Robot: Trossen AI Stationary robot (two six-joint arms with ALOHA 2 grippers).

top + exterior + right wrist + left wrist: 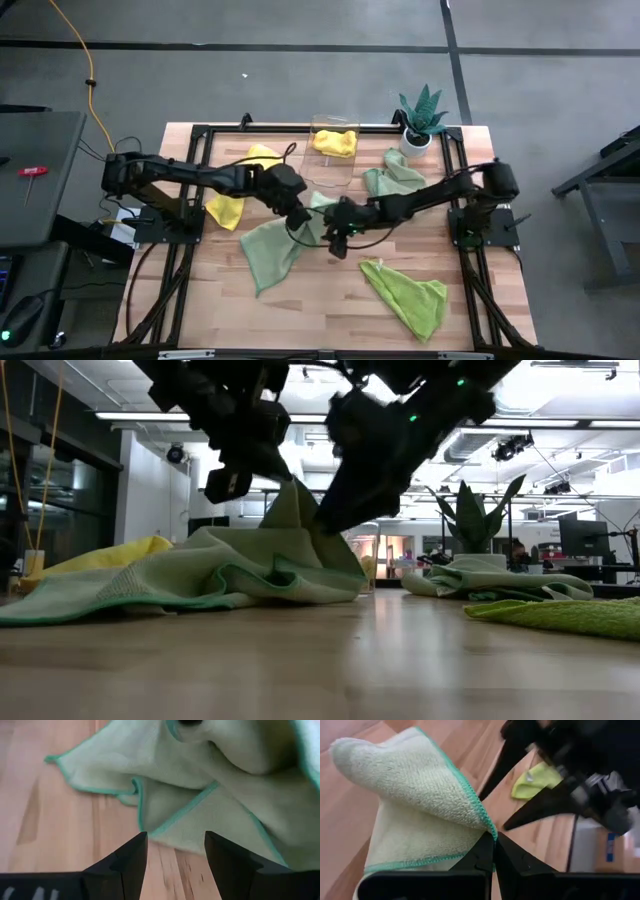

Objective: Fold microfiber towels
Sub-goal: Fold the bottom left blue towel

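Observation:
A pale mint green towel [268, 250] lies crumpled at the table's middle. It also shows in the low view [230, 575], the left wrist view [415, 785] and the right wrist view [225, 780]. My left gripper [298, 217] is shut on its hem [495, 842]. My right gripper [338, 240] is open [175, 850] just right of the left one, its fingers above the towel's green-hemmed edge [170, 822] and touching nothing that shows. Its open fingers also show in the left wrist view [540, 810]. My left gripper pinches the towel's green-stitched hem [487, 827] between its two fingers, at what looks like a corner. The fingers come from above, slanting down. That part is pulled up into a peak [293, 500], and the rest of the towel lies slack on the table.
A yellow towel lies at the left [225, 210], and one lies in the clear bin [335, 142]. Another mint towel [395, 175] lies at the far right, a lime green one [405, 295] near the front right. A potted plant [422, 120] stands at the far right corner.

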